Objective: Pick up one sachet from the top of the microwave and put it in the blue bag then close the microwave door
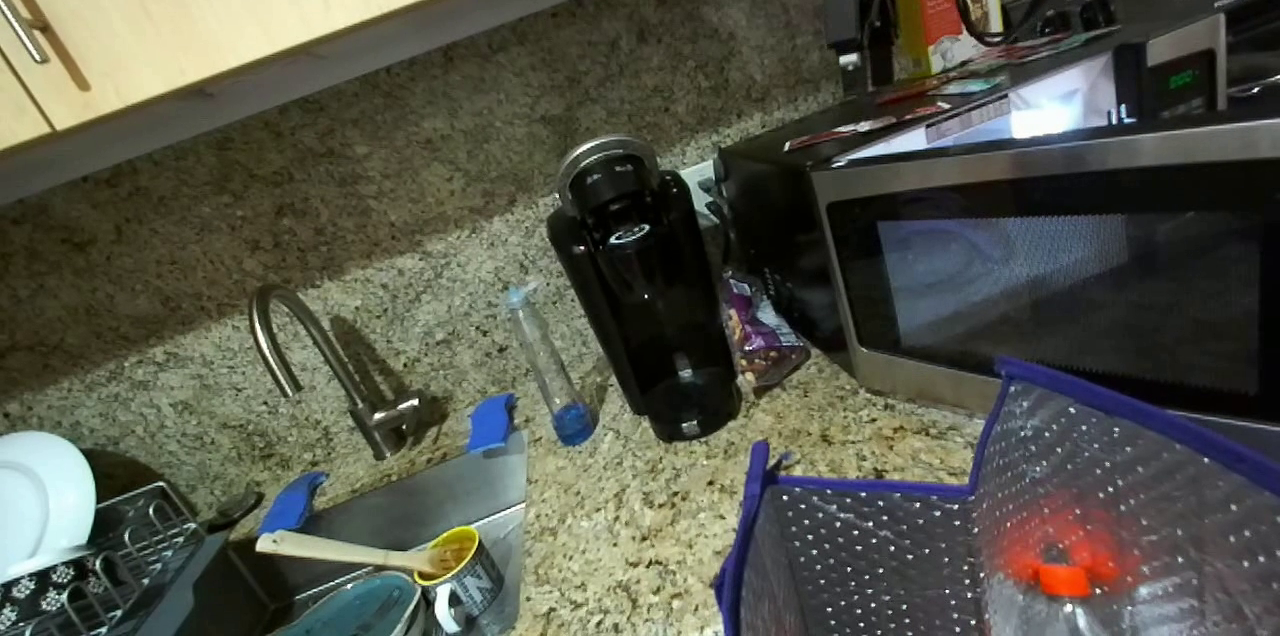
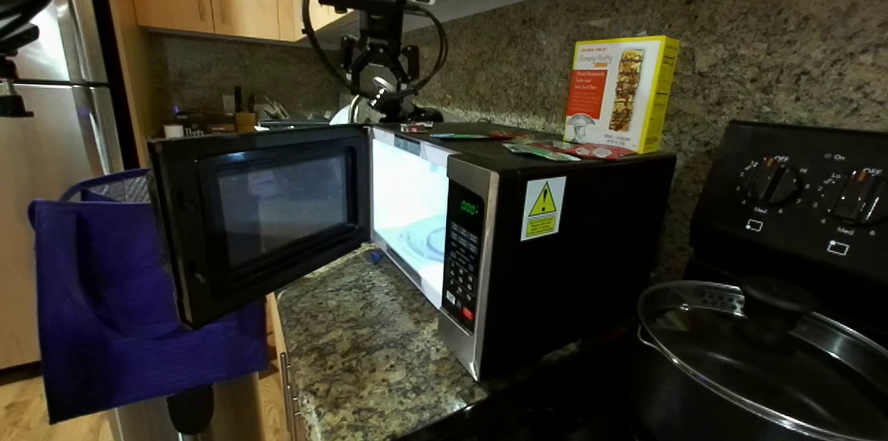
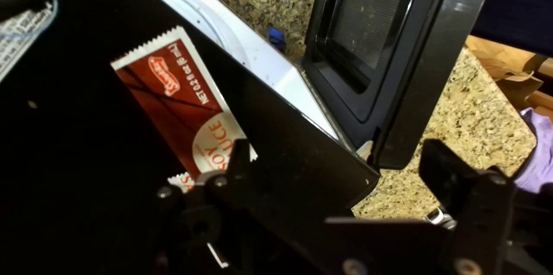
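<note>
The microwave (image 2: 569,254) stands on the counter with its door (image 2: 281,209) swung wide open. Several flat sachets lie on its top. A mostly green sachet (image 2: 541,151) lies near the yellow box, and a red-and-white soy sauce sachet (image 3: 168,93) lies near the hinge side. The blue bag (image 2: 132,274) hangs beyond the open door; its rim (image 1: 870,486) and silvery inside show in an exterior view. My gripper (image 3: 337,154) is open and empty above the microwave's hinge corner, its left finger over the soy sauce sachet's end. It also shows in an exterior view (image 2: 379,73).
A yellow-and-white box (image 2: 617,94) stands upright on the microwave. A black coffee maker (image 1: 650,306) and a purple snack bag (image 1: 760,331) stand beside it. A lidded pot (image 2: 756,358) sits on the stove. A clear bottle (image 1: 545,366) stands near the sink.
</note>
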`<state>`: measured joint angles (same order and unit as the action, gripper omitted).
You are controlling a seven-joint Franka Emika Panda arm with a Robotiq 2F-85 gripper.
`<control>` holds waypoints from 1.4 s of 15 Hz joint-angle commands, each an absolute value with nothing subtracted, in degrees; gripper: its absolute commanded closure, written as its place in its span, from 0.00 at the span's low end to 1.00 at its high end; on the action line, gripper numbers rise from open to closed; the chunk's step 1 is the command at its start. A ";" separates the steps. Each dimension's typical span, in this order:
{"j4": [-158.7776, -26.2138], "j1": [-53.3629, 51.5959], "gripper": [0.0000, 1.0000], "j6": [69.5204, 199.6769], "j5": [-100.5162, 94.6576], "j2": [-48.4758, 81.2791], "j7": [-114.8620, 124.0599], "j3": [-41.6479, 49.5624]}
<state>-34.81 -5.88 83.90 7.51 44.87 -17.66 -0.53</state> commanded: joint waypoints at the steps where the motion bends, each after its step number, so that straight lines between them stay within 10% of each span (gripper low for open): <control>1: -34.95 -7.43 0.00 87.71 4.12 44.05 -16.36 1.88; 18: -33.55 -2.83 0.00 85.95 5.33 50.22 -18.69 3.90; 19: -33.56 -2.75 0.23 86.00 5.45 50.27 -18.84 3.84; 21: -33.54 -2.59 0.32 85.98 5.74 50.23 -19.23 3.58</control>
